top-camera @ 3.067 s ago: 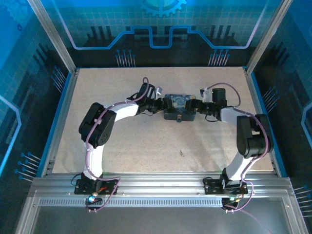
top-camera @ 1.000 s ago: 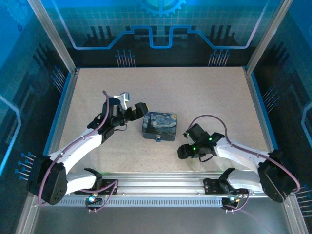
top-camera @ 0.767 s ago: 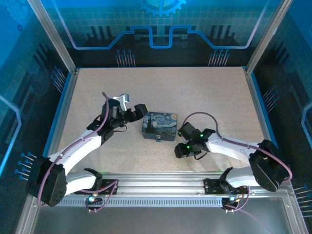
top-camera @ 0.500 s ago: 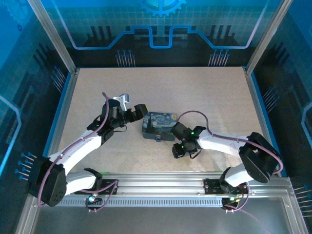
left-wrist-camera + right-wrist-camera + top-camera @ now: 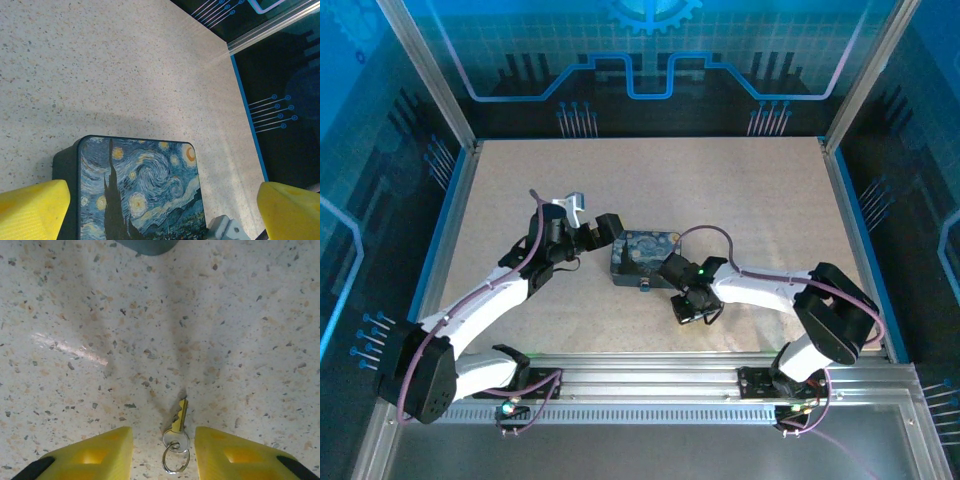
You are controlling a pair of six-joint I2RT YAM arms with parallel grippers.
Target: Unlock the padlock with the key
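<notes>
Early stage, nothing unlocked yet: the key (image 5: pixel 180 414) lies flat on the bench (image 5: pixel 75 315) just off the near-right of the tin (image 5: pixel 642 254), blade pointing toward the tin, a small ring (image 5: pixel 175 460) on its round head. The right hand (image 5: pixel 162 440) is low over it and open, its yellow fingers (image 5: pixel 85 455) spread to either side of the key's head and ring. They look just clear of the metal, so the key is framed but not gripped. The left hand (image 5: pixel 603 232) is at the far-left side of the tin, open wide and holding nothing. In its wrist view the starry lid lies between the two fingertips. The one on the right of that view is clear of the tin, and I cannot tell if the one on the left touches the tin wall. The padlock (image 5: pixel 646 287) is the tiny silvery bit at the middle of the tin's near side, apparently hanging from the latch. It is too small to tell how the shackle stands, but I judge it locked since the key is on the bench. Done so far: right hand lined up on the key, left hand open at the far-left side of the tin. What's left is nearly everything: close on the key, lift it, carry it to the near side of the tin, seat the blade in the padlock, turn, and free the shackle
</notes>
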